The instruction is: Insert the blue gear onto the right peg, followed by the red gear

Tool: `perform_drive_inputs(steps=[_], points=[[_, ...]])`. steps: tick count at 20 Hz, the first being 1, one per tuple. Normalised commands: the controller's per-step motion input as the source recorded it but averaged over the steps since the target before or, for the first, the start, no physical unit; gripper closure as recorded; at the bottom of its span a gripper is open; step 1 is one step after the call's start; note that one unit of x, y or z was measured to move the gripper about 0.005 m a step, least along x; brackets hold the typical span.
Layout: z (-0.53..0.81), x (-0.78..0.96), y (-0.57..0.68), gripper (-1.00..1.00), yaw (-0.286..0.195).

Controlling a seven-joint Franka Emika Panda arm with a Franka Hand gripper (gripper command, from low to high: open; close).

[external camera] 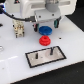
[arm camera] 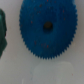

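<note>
The blue gear [external camera: 46, 30] lies flat on the white table, and the red gear [external camera: 45, 40] lies close to it on the near side. My gripper [external camera: 48, 23] hangs just above the blue gear with its dark fingers spread to either side and nothing held. In the wrist view the blue gear [arm camera: 48, 27] fills most of the picture, with its centre hole showing. The grey plate with a black frame [external camera: 46, 57] lies in front of the red gear. The right peg [external camera: 51, 49] stands bare on the plate, toward the exterior view's right. The plate's other pin [external camera: 37, 56] is also bare.
A beige and black block [external camera: 19, 29] stands at the exterior view's left of the gears. A dark shape [arm camera: 2, 35] shows at the edge of the wrist view beside the blue gear.
</note>
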Motion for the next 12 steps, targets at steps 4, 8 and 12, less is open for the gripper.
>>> perform_drive_inputs(steps=[4,8,12], points=[[-0.16,-0.13,0.04,1.0,0.0],[-0.12,-0.2,0.01,1.0,0.0],[-0.14,-0.35,0.0,1.0,0.0]])
